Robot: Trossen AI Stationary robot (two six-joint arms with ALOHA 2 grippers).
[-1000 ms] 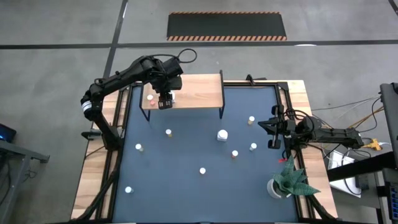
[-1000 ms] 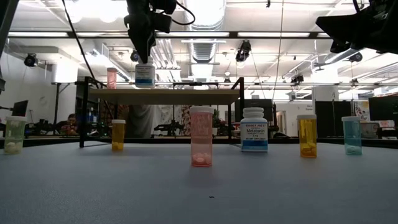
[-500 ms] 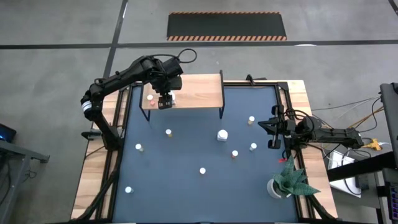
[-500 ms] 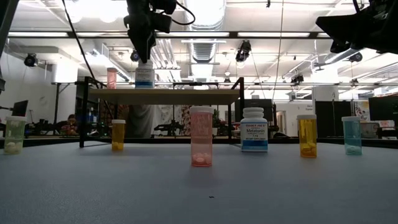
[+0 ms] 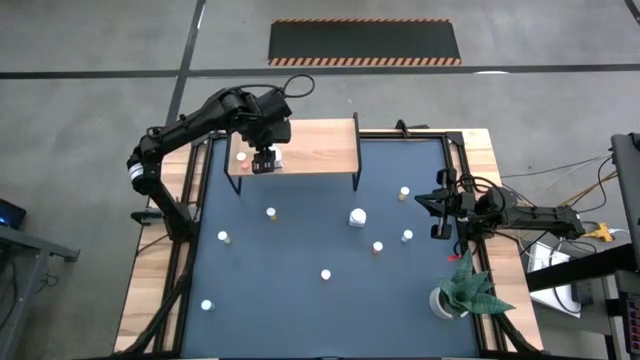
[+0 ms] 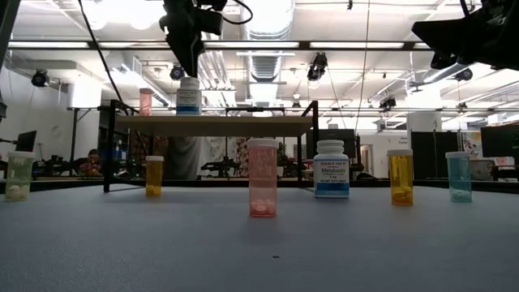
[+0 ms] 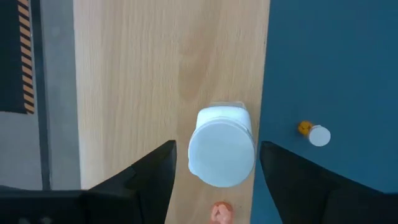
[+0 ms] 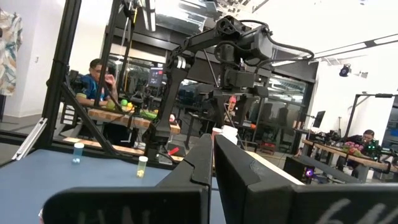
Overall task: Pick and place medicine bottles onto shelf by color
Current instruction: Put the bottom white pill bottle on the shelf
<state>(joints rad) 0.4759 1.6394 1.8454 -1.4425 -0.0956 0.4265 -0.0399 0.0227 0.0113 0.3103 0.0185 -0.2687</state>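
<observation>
The wooden shelf point(image 5: 310, 145) stands at the mat's far left. A white bottle point(image 7: 222, 152) and a pink bottle point(image 5: 241, 157) stand upright on the shelf's left part. My left gripper point(image 6: 190, 66) hangs open just above the white bottle's cap point(image 6: 189, 82). In the left wrist view its fingers stand on either side of the cap, apart from it. My right gripper point(image 5: 440, 215) waits shut at the mat's right edge. Several small bottles stand on the mat, among them a large white one point(image 5: 358, 216).
Bottles stand upright across the dark mat: orange point(image 6: 153, 174), pink point(image 6: 262, 188), large white point(image 6: 331, 169), orange point(image 6: 401, 176), bluish point(image 6: 458, 176), greenish point(image 6: 19, 174). A potted plant point(image 5: 460, 290) stands at the near right corner. The shelf's right part point(image 5: 330, 150) is bare wood.
My left gripper has opened a little wider, just above the white bottle's cap. The white bottle stays upright on the shelf.
</observation>
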